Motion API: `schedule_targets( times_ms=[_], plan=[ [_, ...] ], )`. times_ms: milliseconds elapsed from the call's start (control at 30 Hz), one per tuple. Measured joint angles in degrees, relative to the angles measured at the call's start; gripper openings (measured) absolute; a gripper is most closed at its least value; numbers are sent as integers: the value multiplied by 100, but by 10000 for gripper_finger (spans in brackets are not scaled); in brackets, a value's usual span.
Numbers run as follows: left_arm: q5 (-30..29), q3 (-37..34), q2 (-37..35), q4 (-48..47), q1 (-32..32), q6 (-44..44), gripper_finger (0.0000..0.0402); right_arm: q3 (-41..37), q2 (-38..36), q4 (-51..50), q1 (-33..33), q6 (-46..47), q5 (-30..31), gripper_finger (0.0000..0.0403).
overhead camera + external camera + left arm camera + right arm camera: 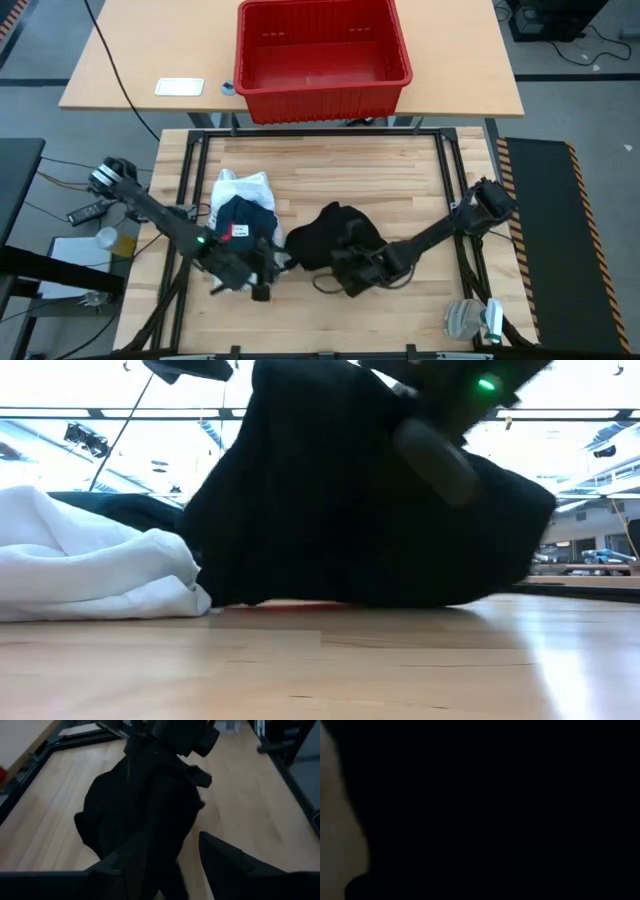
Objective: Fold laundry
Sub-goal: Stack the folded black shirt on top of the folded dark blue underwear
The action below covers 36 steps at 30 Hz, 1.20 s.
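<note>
Your left gripper (170,865) stands part open, a strip of the black garment (335,235) hanging between its fingers. Your right gripper (345,265) is buried in that crumpled dark heap at table centre; you cannot tell its hold. At nine o'clock of the heap, the white shirt (245,187) lies bunched.

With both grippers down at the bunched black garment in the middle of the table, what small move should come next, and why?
Probably the right gripper should lift its side of the black garment a little and draw it away from the white shirt. The garment lies in a crumpled heap beside the shirt pile, and the left gripper stands open at its near edge, so it needs spreading before any fold.
</note>
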Motion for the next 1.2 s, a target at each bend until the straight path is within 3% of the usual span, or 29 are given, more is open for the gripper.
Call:
schedule_targets(
  times_ms=[100, 200, 400, 567, 967, 1200],
  plan=[
    [-7, -121, -484, -320, 30, -309, 183, 497, -2, -238, -271, 23, -195, 59],
    [-6, -170, -829, -468, 2, -256, 183, 932, -2, -301, -467, -298, -1069, 59],
    [-23, -174, -1444, -679, -107, 110, 183, 2079, -65, -726, -630, -765, -2240, 59],
    [-21, -174, -1936, -708, -310, 514, 183, 2540, -47, -623, -861, -1043, -4070, 59],
    [-170, -172, -2979, -699, -428, 1652, 183, 2639, 593, 1466, -1399, -172, -5111, 59],
    [-556, -170, -3512, -549, -426, 2523, 183, 2639, 1000, 3036, -1696, 1276, -6577, 59]
  ],
)
